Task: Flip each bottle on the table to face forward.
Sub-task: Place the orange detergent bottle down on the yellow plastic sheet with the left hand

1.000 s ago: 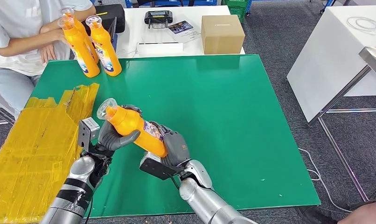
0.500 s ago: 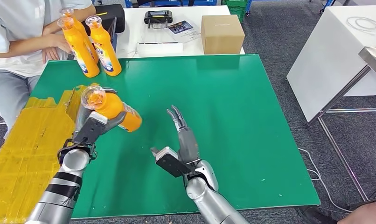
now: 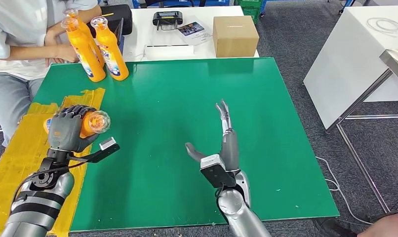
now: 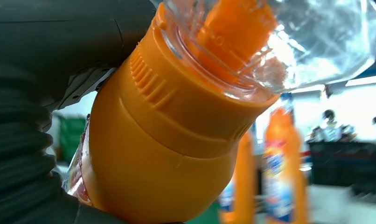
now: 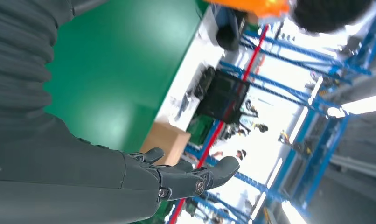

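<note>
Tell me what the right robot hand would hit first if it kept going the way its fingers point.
Probably nothing on the green table: the right robot hand points at bare mat, with the cardboard box roughly beyond.

Orange bottles: four are seen — one held [image 3: 91,123], three standing [image 3: 83,52] [image 3: 109,49] [image 3: 72,15]
Cardboard box: one [image 3: 235,35]
Robot hands: two — left hand [image 3: 67,128], right hand [image 3: 225,143]
Person: one [image 3: 14,39]
</note>
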### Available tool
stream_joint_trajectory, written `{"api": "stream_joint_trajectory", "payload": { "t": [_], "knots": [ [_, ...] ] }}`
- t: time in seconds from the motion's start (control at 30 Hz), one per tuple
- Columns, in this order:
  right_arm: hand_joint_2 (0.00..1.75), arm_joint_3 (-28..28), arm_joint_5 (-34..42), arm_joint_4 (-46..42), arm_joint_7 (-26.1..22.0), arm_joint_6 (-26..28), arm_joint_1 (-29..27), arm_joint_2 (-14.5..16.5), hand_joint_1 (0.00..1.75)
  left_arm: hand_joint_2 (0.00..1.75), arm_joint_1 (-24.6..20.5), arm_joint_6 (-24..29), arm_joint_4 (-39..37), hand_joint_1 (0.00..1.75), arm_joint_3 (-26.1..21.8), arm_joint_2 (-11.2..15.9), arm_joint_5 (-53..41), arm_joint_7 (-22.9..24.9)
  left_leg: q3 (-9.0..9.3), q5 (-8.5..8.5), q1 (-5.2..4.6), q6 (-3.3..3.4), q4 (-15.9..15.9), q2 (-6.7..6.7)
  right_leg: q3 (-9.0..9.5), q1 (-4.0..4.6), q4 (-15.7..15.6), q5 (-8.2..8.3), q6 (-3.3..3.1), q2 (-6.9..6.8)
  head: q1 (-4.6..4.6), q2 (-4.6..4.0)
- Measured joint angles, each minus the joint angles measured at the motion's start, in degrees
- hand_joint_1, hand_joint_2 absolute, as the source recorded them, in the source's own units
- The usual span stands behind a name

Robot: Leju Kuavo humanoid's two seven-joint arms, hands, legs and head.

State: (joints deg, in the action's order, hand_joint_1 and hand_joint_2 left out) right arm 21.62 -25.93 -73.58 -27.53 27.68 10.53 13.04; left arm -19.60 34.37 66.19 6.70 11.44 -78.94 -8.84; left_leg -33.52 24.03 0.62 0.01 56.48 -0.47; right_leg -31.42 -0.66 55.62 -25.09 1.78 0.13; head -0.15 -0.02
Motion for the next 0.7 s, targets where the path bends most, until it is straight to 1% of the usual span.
{"api": "stream_joint_trajectory", "payload": {
  "t": [0.07, 0.17, 0.33, 0.57, 0.7],
  "knots": [
    [1.75, -0.5, 0.0, -2.3, 0.3, 0.1, -0.8, -0.5, 0.0, 1.75, 0.3, 0.0, -1.6, 1.75, 0.1, 1.2, -2.9, 1.5, 0.0, 0.0, 0.0, 0.0, 0.0, 0.0, 0.0, 0.0, 0.0, 0.0, 0.0, 0.0, -0.01, 0.0],
    [1.75, -1.0, 0.0, -4.8, 0.4, 0.1, -1.6, -1.2, 0.0, 1.75, 0.5, 0.0, -3.2, 1.75, 0.3, 2.4, -4.0, 2.3, 0.0, 0.0, 0.01, 0.0, 0.0, 0.0, -0.01, 0.01, 0.0, 0.0, 0.0, 0.0, -0.02, 0.0],
    [1.75, -1.2, 0.1, -6.3, 0.4, 0.1, -2.2, -1.8, 0.0, 1.75, 0.6, -0.1, -4.3, 1.75, 0.7, 3.4, -5.4, 3.0, -0.01, 0.0, 0.01, 0.0, 0.0, 0.0, 0.01, 0.01, 0.0, 0.0, 0.0, 0.0, -0.01, 0.0],
    [1.75, -1.8, 0.1, -6.5, 0.7, 0.1, -2.7, -2.1, 0.0, 1.75, 1.0, 0.0, -4.5, 1.75, 1.8, 5.1, -10.4, 8.2, -0.01, 0.0, 0.0, 0.0, 0.0, -0.01, 0.01, 0.0, 0.0, 0.0, 0.0, 0.0, -0.02, 0.0],
    [1.75, -1.8, 0.0, -6.5, 0.8, 0.0, -2.8, -2.1, 0.0, 1.75, 1.1, 0.4, -5.1, 1.75, 2.4, 5.3, -10.8, 8.9, -0.01, 0.0, 0.0, 0.0, 0.0, 0.0, 0.01, 0.0, 0.0, 0.0, 0.0, 0.0, -0.02, 0.0]
  ]
}}
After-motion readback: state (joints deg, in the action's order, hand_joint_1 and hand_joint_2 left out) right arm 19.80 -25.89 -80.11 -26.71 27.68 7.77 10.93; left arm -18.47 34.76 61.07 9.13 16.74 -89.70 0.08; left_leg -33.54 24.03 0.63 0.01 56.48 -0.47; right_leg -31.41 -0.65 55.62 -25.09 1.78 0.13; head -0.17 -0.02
